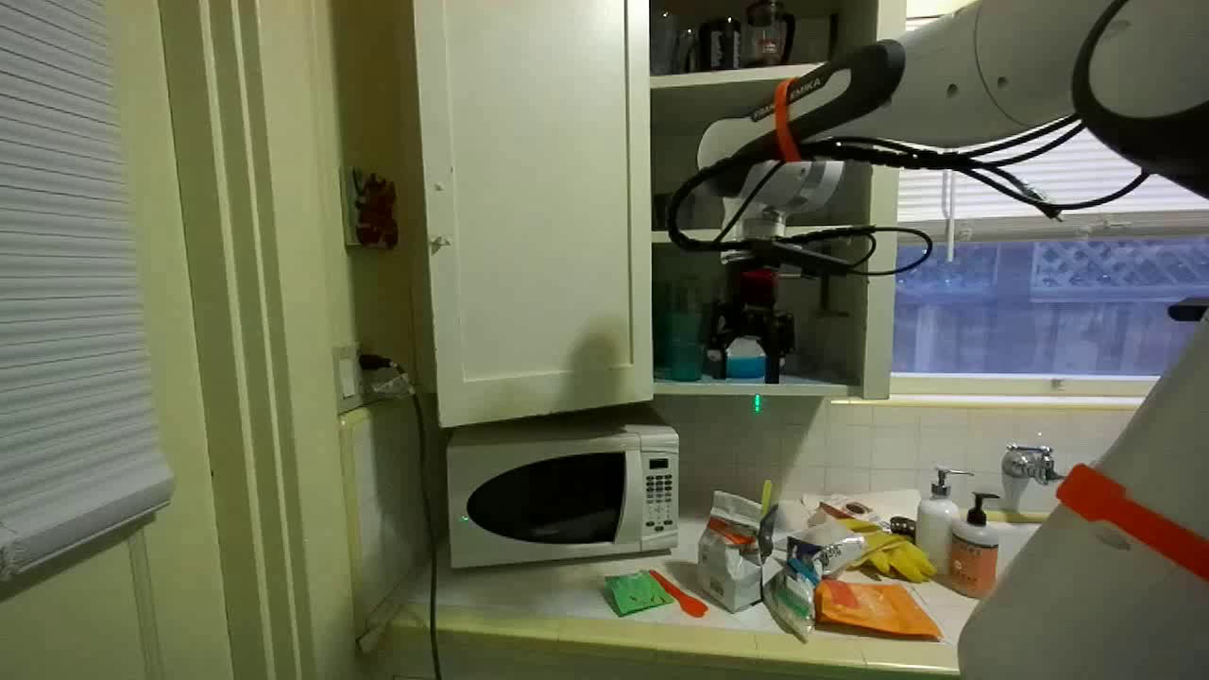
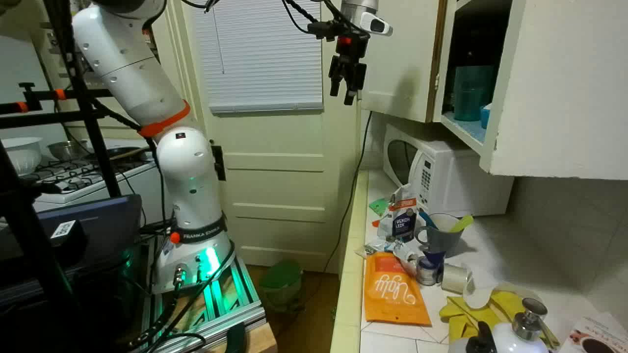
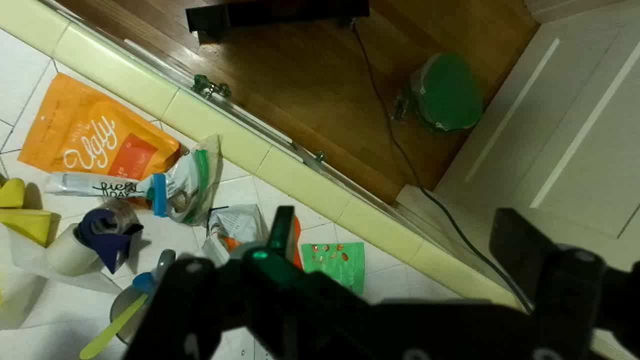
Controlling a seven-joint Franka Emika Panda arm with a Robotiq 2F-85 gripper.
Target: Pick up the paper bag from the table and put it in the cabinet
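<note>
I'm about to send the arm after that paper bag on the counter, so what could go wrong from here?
Coming down for the paper bag, the open gripper could clip the gray mug close to it. Going into the cabinet, the bag might knock the teal cup standing low inside. The cabinet door stands open, so a wide swing of the arm may bump it.

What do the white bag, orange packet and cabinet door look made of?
White bag: paper or laminated film, can't tell which; low sheen, stiff creases.
Orange packet: probably plastic film, satin; smooth print, creased end.
Cabinet door: likely painted wood, low-sheen; recessed panel, and its brown hinge-side edge looks unpainted.
</note>
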